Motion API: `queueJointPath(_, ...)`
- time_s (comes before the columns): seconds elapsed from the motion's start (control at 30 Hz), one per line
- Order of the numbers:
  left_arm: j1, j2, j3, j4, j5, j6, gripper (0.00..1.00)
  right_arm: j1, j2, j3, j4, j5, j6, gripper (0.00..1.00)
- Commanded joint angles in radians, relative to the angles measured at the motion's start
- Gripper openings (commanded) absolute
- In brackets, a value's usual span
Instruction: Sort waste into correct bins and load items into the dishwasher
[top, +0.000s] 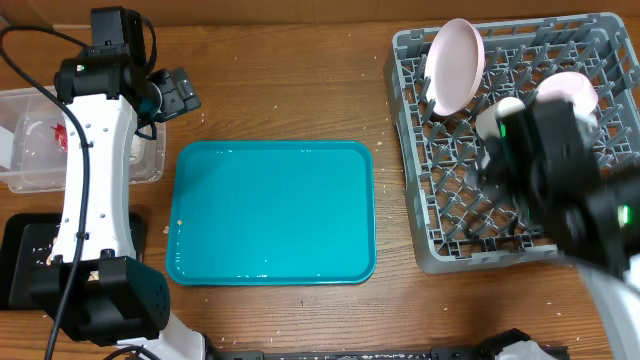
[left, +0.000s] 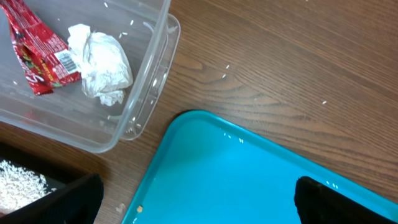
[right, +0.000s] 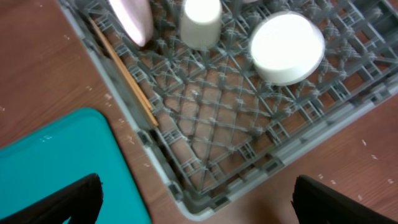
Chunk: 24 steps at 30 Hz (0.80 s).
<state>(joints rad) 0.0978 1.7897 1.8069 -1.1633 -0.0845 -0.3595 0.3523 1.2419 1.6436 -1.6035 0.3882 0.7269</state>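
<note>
One wooden table (top: 300, 90), scattered rice grains (left: 227, 66)

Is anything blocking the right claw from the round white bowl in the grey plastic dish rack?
Nothing visible. The right gripper hangs open over the grey plastic dish rack, and the round white bowl sits uncovered inside it.

The left arm (top: 95, 170) has a long white shell with a row of small dark screw holes, and black joints at both ends. A thin black cable (top: 84, 200) runs along the shell. The right arm (top: 560, 180) is mostly black and blurred, with two small green lights (top: 503, 128) and a white lower part. The left fingers (left: 68, 202) and the right fingers (right: 62, 202) are plain black blocks
</note>
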Motion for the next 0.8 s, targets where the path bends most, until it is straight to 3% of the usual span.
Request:
queueJointPath(0.0, -0.006, -0.005, 0.009, 0.0, 0.007, 0.019, 1.0, 0.013, -0.219, -0.269, 0.143, 0.043, 0.068, 1.0)
queueJointPath(0.27, -0.006, -0.005, 0.009, 0.0, 0.007, 0.019, 1.0, 0.013, -0.487, -0.64, 0.407, -0.026, 0.105, 1.0)
queueJointPath(0.77, -0.006, -0.005, 0.009, 0.0, 0.007, 0.019, 1.0, 0.013, -0.449, -0.661, 0.41, -0.027, 0.123, 1.0)
